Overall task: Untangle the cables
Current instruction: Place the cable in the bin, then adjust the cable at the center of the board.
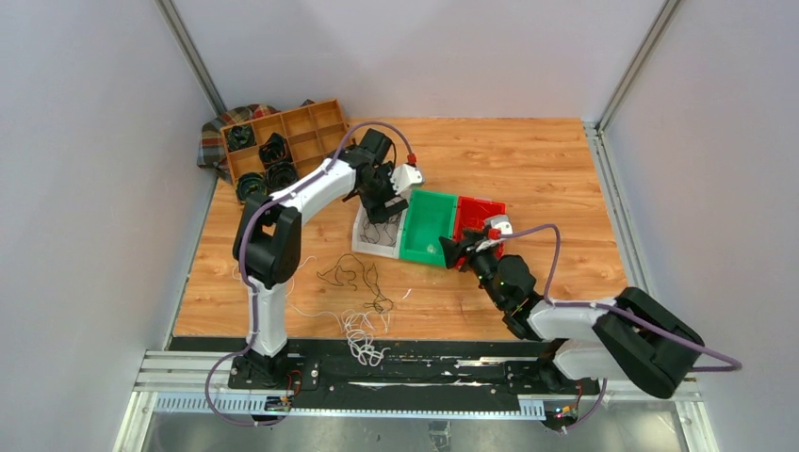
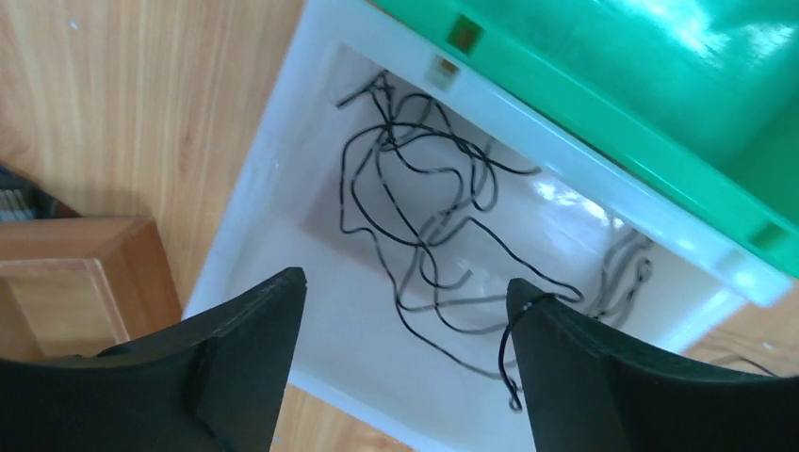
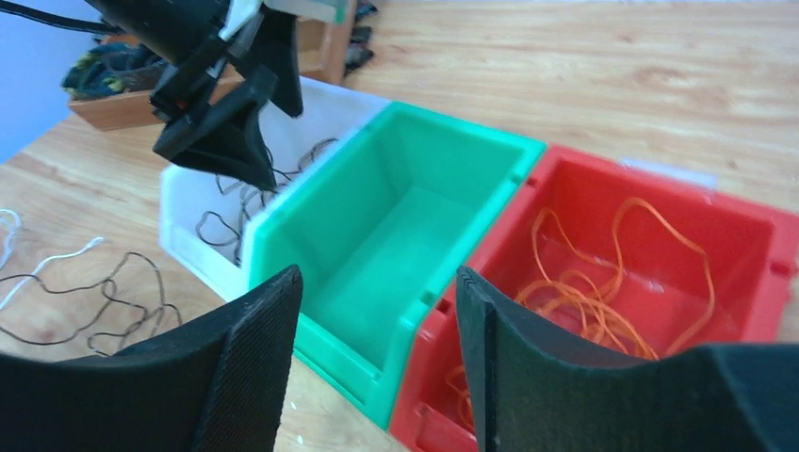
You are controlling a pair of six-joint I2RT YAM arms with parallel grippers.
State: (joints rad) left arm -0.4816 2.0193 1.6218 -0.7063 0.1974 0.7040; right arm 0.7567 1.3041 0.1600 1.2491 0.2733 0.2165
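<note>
Sorting by colour, likely — your left pincer [image 2: 405, 280] gapes over black cable [image 2: 350, 188] in the white bin [image 2: 264, 217]; right pincer [image 3: 377, 273] wide, empty.

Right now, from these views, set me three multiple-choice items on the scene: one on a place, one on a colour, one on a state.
1. Where do the orange cables lie?
A. green bin
B. red bin
C. table

2. What colour is the cable in the white bin?
A. black
B. orange
C. white

3. How does the left gripper stand?
A. shut on a cable
B. shut, empty
C. open

Answers:
1 B: the right wrist view shows orange loops inside the red walls.
2 A: dark strands coil on the white floor.
3 C: its jaws stand wide apart over the white bin.
</note>
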